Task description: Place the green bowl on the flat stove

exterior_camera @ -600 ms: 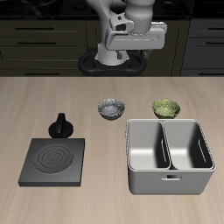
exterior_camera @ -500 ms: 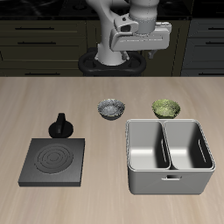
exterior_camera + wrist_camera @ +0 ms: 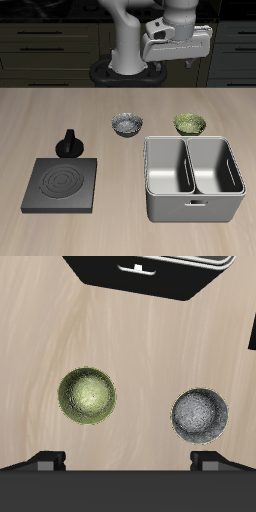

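Observation:
The green bowl (image 3: 189, 123) (image 3: 87, 395) sits upright on the table just behind the metal basin, olive with a mottled inside. The flat stove (image 3: 62, 184), a black square plate with ring grooves, lies near the table's front edge, far across from the bowl. A corner of it shows at the right edge of the wrist view. My gripper (image 3: 180, 58) (image 3: 130, 461) hangs high above the table's back part, behind the bowls, between the green and the grey one. It is open, its fingertips (image 3: 50, 461) wide apart with nothing between them.
A grey-white patterned bowl (image 3: 127, 123) (image 3: 199, 414) stands beside the green one. The grey two-compartment basin (image 3: 194, 178) (image 3: 150, 271) fills the table in front of the green bowl. A small black knobbed object (image 3: 70, 144) stands just behind the stove.
The gripper has shifted sideways at the same height, away from the grey bowl's side and toward the green bowl's side. Nothing on the table moved.

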